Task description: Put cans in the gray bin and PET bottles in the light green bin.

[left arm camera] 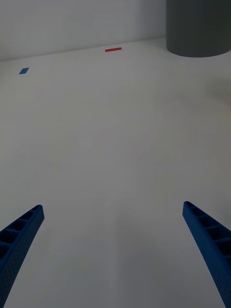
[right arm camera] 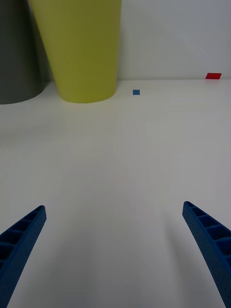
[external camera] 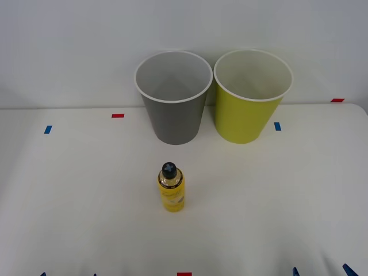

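Observation:
A small PET bottle (external camera: 171,188) with a yellow label and black cap stands upright mid-table, in front of the gray bin (external camera: 175,121). Right of that bin, almost touching it, stands the light green bin (external camera: 244,118). Both bins are upright at the table's back. Cans are out of view. My left gripper (left arm camera: 112,207) hovers open over bare table at the front left, with the gray bin (left arm camera: 197,26) far ahead of it. At the front right my right gripper (right arm camera: 114,208) is open too and holds nothing; ahead of it are the light green bin (right arm camera: 84,48) and the gray bin (right arm camera: 17,53).
Small tape marks lie on the white table: red (external camera: 118,115) and blue (external camera: 48,129) at the left, blue (external camera: 277,126) and red (external camera: 337,100) at the right, red (external camera: 184,274) at the front edge. A pale wall rises behind the bins.

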